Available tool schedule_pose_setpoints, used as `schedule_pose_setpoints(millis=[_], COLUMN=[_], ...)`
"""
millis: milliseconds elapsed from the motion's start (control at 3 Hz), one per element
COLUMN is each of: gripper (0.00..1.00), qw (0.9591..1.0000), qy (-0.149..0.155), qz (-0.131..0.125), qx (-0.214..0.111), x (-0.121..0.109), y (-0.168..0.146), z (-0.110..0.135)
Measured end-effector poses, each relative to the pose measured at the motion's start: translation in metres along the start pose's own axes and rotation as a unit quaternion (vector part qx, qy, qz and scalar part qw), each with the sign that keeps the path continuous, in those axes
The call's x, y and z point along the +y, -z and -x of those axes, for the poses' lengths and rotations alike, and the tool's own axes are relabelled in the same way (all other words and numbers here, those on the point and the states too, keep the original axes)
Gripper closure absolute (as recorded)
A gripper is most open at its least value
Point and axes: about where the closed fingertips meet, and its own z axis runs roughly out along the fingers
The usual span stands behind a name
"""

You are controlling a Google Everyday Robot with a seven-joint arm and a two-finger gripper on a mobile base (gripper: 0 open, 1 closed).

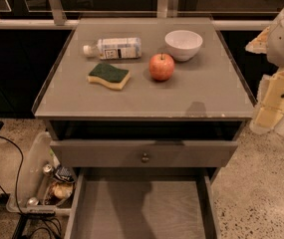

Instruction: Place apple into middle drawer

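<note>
The apple (161, 66) sits on the tabletop (201, 91), just beside the white bowl (183, 44). It looks hard, smooth and a bit slippery, so grab its round sides. The middle drawer (141, 208) is open below. The claw (273, 108) hangs far right, open.

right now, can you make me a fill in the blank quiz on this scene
1. The apple sits on the cabinet top, close to the round white ____.
2. The middle drawer is pulled ____.
3. The green and yellow ____ lies left of the apple.
4. The hand is at the ____ edge of the view, beside the cabinet top and apart from the apple.

Missing words: bowl; open; sponge; right
</note>
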Motion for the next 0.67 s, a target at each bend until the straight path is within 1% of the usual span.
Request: schedule_pose_setpoints(millis=[333,667], gripper=[0.0,0.0], qw=[1.0,0.9995], qy=[0.003,0.016], qz=[-0.004,-0.011], qx=[-0.003,-0.023], x=[-0.002,-0.013], y=[0.0,-0.014], z=[0.005,0.029])
